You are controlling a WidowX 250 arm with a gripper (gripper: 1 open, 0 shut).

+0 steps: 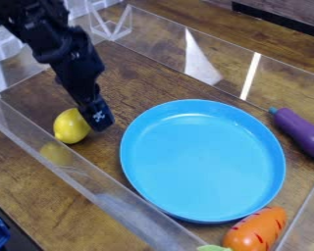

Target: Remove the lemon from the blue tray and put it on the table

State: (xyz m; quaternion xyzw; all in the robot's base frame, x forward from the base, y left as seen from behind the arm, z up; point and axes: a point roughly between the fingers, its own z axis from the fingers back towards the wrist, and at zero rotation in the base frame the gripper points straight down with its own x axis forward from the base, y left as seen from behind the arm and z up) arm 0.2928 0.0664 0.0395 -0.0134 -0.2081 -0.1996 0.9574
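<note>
The lemon (71,126), small and bright yellow, lies on the dark wooden table (160,74) just left of the blue tray (203,159). The round light-blue tray holds nothing. My gripper (101,118) hangs from the black arm that reaches in from the upper left. Its dark tip is low, right against the lemon's right side, between the lemon and the tray's left rim. The fingers look like one narrow dark shape, so I cannot make out whether they are parted. Nothing shows between them.
A purple eggplant toy (304,131) lies right of the tray. An orange carrot-like toy (257,230) sits at the tray's front right edge. Clear acrylic walls (68,172) border the table at the front left and back.
</note>
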